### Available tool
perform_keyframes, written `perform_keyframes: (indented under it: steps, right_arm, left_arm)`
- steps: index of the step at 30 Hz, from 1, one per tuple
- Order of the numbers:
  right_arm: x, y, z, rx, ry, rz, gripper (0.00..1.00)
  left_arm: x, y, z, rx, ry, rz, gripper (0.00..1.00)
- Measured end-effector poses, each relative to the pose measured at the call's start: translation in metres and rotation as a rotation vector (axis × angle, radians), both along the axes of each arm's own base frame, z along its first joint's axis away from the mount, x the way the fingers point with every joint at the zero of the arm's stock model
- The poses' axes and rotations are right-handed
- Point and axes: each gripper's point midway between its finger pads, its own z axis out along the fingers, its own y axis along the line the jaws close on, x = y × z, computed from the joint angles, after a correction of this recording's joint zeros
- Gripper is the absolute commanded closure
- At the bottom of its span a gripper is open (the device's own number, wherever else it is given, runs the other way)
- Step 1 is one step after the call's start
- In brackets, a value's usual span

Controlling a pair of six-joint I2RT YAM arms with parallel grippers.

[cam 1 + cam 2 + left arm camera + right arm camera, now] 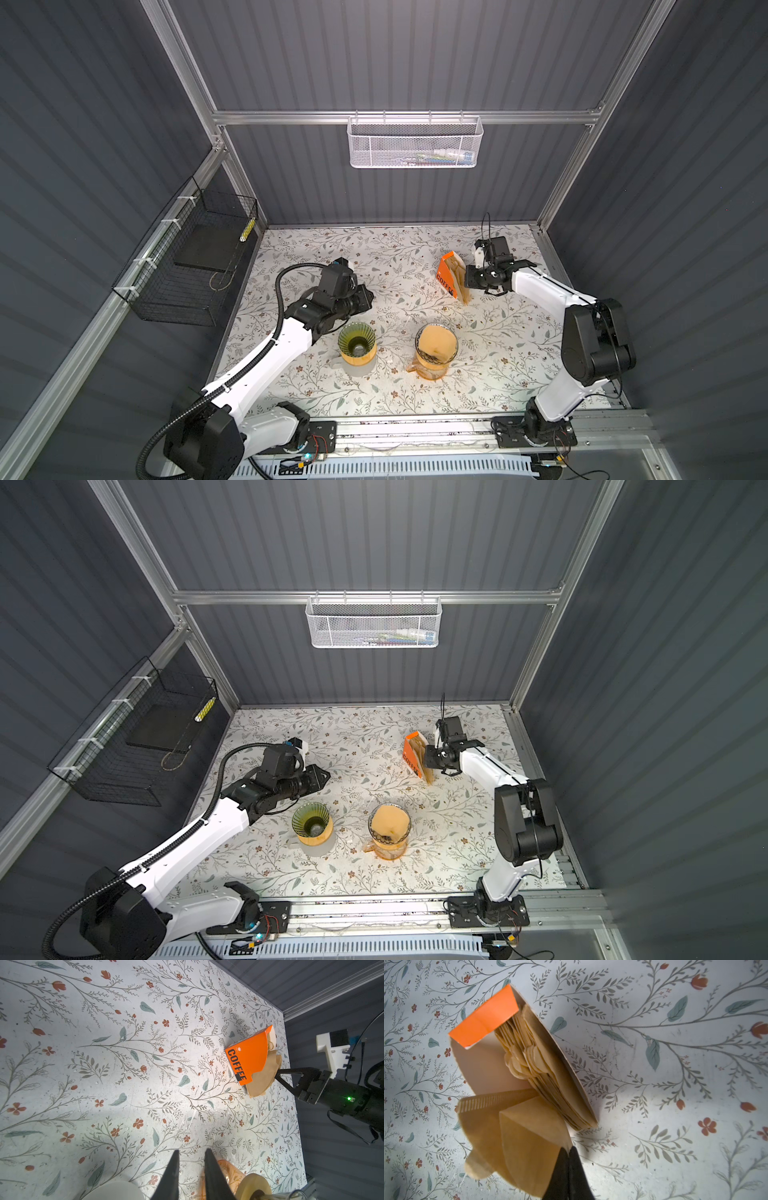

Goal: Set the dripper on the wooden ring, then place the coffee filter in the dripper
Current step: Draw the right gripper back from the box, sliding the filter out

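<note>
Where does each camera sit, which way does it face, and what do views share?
Both top views: high above the front, looking down on the table; both arms show.
Left wrist: on the left arm, looking across the table at the orange box; left end effector, open, and right end effector show.
Right wrist: looking down into the box; its shut tips pinch a coffee filter.
Shared: all four show the box; both wrist views, the filter.

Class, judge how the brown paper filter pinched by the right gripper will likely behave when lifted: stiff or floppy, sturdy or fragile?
Probably floppy: the filter bows open beside the right gripper pinching it. Likely very light, being thin paper. It may tear, since only one edge is held.
</note>
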Motion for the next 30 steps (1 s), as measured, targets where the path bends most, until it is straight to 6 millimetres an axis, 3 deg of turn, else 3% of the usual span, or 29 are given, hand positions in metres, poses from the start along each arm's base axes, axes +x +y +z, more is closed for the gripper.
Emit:
perform_keyframes:
  steps: [16, 30]
  right_arm:
    - [-0.007, -0.003, 0.019, 0.002, -0.044, -0.005, 0.96]
    - [-0.025, -0.007, 0.016, -0.004, -0.022, -0.006, 0.97]
  left_arm:
    - [0.0, 0.0, 0.0, 0.0, 0.0, 0.0, 0.77]
    - [0.0, 0.0, 0.0, 0.0, 0.001, 0.0, 0.77]
